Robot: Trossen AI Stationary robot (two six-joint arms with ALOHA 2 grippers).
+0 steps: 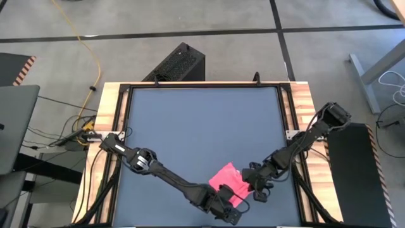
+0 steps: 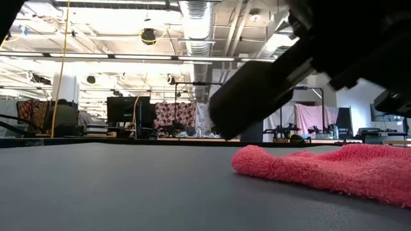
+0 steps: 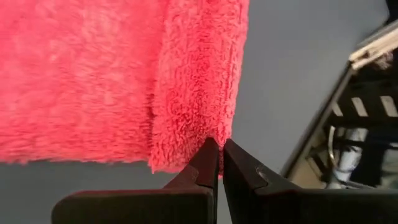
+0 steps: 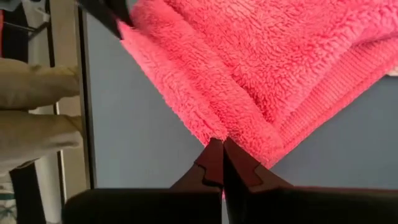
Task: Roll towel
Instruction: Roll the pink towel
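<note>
The pink towel (image 1: 228, 177) lies on the dark grey tabletop (image 1: 190, 126) near its near right corner, and one border is folded over into a thick strip (image 3: 196, 74). My left gripper (image 1: 235, 208) is shut at the strip's end by the towel's near edge. At the towel's right side, my right gripper (image 1: 252, 187) is shut on the same thick fold (image 4: 205, 93). The low view shows the towel (image 2: 321, 170) resting flat, with a dark arm (image 2: 289, 64) above it. My left gripper pinches the end of the folded strip (image 3: 208, 127) with only its fingertips, which slant down from the table's near side. The towel rests on the table there. My right gripper pinches the fold's edge (image 4: 217, 127) at its fingertips, slanting down from the right. The fold runs away from it across the table, slack.
The table's near edge and its wooden frame (image 1: 302, 152) lie close to both grippers. A rail beyond the table's edge (image 3: 367, 56) shows in the left wrist view. A black box (image 1: 180, 63) stands past the far edge. Open tabletop stretches toward the far left.
</note>
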